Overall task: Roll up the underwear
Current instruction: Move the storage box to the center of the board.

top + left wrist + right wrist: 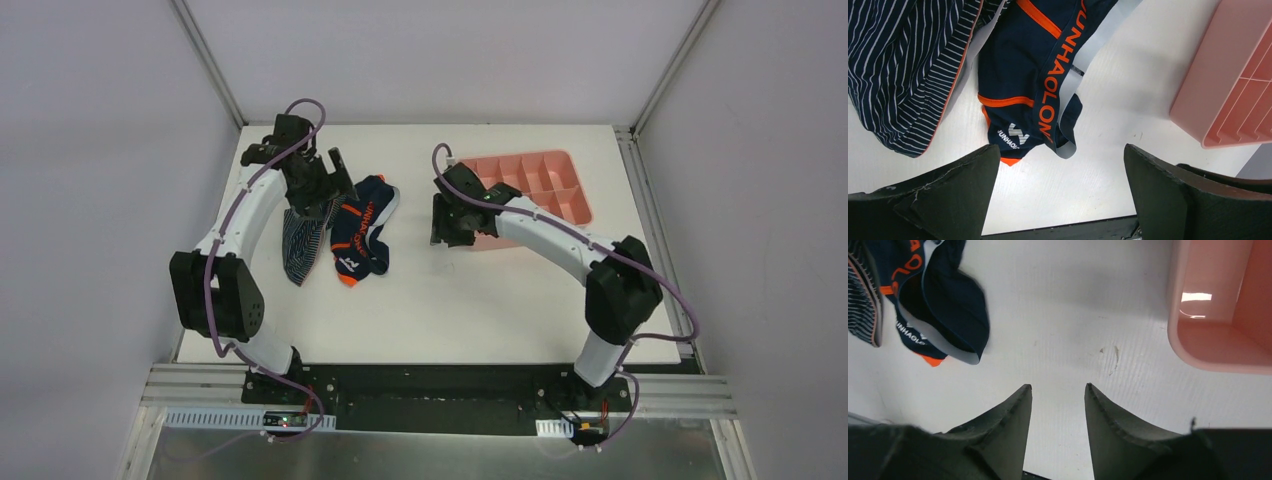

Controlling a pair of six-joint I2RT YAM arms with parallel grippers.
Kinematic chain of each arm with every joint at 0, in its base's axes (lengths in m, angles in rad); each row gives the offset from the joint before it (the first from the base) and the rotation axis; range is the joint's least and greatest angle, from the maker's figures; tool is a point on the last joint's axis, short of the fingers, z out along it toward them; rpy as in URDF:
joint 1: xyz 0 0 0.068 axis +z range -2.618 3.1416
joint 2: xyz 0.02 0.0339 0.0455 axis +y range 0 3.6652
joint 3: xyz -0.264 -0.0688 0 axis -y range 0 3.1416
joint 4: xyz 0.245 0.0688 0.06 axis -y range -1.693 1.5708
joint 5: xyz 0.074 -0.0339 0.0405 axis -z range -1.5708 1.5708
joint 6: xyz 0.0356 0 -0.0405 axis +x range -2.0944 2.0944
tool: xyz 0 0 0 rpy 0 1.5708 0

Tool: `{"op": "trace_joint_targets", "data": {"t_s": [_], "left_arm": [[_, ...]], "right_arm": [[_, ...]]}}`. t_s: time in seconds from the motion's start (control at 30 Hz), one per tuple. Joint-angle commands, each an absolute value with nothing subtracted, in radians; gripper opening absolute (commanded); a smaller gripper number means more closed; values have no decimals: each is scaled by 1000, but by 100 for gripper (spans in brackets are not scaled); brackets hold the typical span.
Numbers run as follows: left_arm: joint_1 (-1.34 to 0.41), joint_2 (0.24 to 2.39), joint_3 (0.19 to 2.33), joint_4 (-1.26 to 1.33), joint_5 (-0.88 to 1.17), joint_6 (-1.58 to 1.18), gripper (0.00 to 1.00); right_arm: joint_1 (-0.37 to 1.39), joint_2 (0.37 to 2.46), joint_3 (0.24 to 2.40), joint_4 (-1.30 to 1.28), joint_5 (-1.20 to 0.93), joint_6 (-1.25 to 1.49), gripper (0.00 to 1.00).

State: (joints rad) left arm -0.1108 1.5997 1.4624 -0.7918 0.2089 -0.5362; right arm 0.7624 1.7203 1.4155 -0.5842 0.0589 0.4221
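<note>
Two pieces of underwear lie crumpled side by side on the white table. The navy one with orange trim and white lettering (362,235) (1023,85) (948,305) is to the right of the dark blue striped one (300,245) (893,65) (860,295). My left gripper (328,192) (1060,150) hangs over their far ends, jaws wide open, with the near end of the navy one in view between the fingertips. My right gripper (447,232) (1058,386) hovers to the right of the navy one, beside the tray. It is partly open and holds nothing.
A pink compartment tray (535,190) (1228,85) (1218,340) stands at the back right, close to my right gripper. Grey walls and metal rails enclose the table on the left, right and far sides.
</note>
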Motion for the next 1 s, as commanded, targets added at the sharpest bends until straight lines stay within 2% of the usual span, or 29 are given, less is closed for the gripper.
{"op": "trace_joint_targets", "data": {"t_s": [0.0,0.1,0.2,0.3,0.5,0.63,0.77,0.87,0.97], "left_arm": [[-113,1604,1447,-810,198,-549,99],[-117,1612,1421,-810,197,-559,99],[-128,1616,1393,-810,204,-560,98],[-133,1629,1369,-810,196,-565,96],[-183,1669,1343,-810,207,-531,84],[-244,1695,1330,-810,203,-517,83],[-292,1739,1337,-810,141,-512,82],[-307,1780,1344,-810,104,-527,86],[-323,1838,1370,-809,65,-521,83]], "right_arm": [[760,1806,1499,-598,111,422,45],[746,1870,1543,-641,205,409,45],[708,1905,1552,-656,261,409,40],[645,1922,1545,-657,274,416,40],[550,1938,1544,-643,302,399,41],[525,1957,1592,-654,254,403,42],[529,1917,1595,-623,152,426,52],[534,1886,1588,-620,104,447,61],[546,1846,1561,-618,93,460,64]]}}
